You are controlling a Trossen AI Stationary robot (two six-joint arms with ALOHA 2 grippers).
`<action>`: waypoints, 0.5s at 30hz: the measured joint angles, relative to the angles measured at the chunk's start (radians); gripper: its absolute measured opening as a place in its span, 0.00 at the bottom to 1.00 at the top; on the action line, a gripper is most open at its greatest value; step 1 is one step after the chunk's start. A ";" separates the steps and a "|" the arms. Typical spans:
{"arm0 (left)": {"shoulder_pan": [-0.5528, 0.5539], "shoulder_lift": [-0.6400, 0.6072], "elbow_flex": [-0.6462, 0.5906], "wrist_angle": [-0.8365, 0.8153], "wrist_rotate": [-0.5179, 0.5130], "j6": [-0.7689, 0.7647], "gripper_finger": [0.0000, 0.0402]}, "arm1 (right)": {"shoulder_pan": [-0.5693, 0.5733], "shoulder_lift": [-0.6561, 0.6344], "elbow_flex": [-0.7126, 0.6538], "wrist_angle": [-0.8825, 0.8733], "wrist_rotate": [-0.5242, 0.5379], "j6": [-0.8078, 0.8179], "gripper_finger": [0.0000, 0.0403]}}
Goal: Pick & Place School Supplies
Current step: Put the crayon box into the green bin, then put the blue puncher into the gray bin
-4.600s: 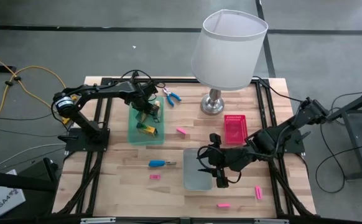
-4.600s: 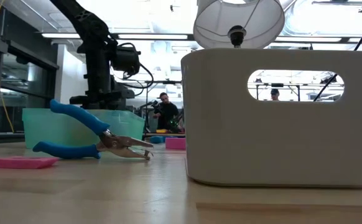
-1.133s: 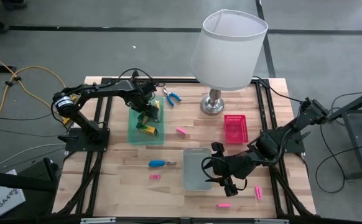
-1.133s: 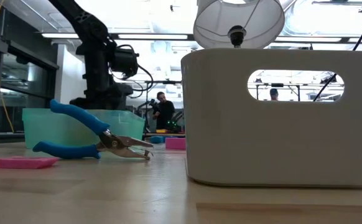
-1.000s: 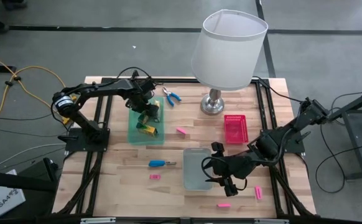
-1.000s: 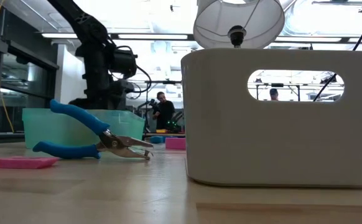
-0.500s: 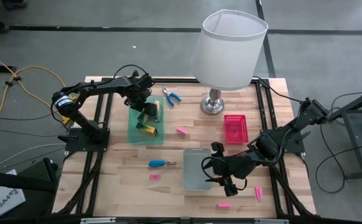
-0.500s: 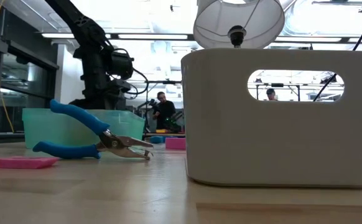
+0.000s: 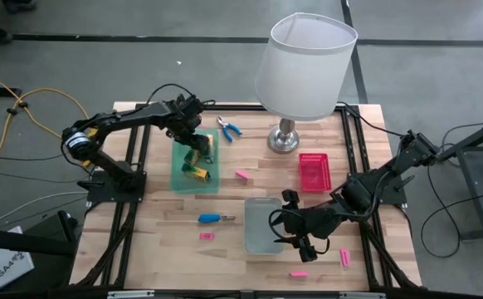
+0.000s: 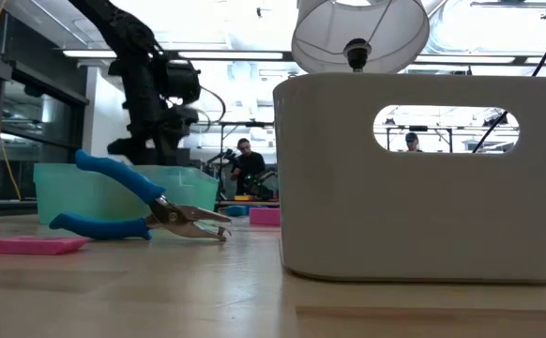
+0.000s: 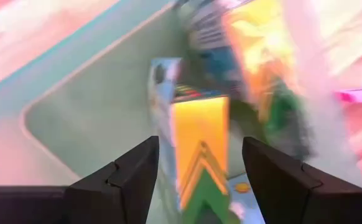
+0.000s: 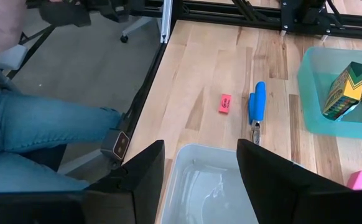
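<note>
A: How much open room does the table point(image 9: 158, 232) leave?

B: The widest bare wood lies along its left front, around the blue-handled screwdriver point(image 9: 210, 218) and a small pink bar point(image 9: 207, 236). The lamp point(image 9: 304, 68) fills the back centre, with the blue-handled pliers point(image 9: 229, 128) just left of its base.

A: And the trays?

B: The green tray point(image 9: 181, 178) holds the yellow-and-green pieces point(image 9: 197, 172). The grey tray point(image 9: 261, 237) shows nothing inside from the right wrist view. The pink tray point(image 9: 314, 172) holds nothing.

A: The grippers?

B: The left gripper point(image 9: 193, 133) hangs over the back of the green tray, fingers spread and holding nothing; the boxes sit right before it. The right gripper point(image 9: 285, 241) hovers over the grey tray's right edge, fingers also apart and empty.

A: Other loose bars?

B: One pink bar point(image 9: 242, 175) lies between the green and pink trays, and two point(image 9: 344, 257) point(image 9: 298, 273) lie near the front right edge. A seated person's leg point(image 12: 44, 134) shows beyond the table's edge.
</note>
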 joint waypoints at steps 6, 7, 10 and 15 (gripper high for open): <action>-0.026 -0.069 0.015 0.001 -0.002 0.000 0.56 | 0.000 0.000 0.000 0.000 0.002 0.000 0.48; -0.030 -0.079 0.015 0.001 -0.002 0.000 0.56 | 0.000 0.000 0.000 0.000 0.002 0.000 0.48; -0.041 -0.104 0.015 0.000 0.000 0.003 0.56 | 0.000 0.000 0.000 0.000 0.002 0.000 0.48; -0.067 -0.152 0.015 0.000 0.004 0.056 0.56 | 0.000 0.000 0.000 0.000 0.011 0.000 0.48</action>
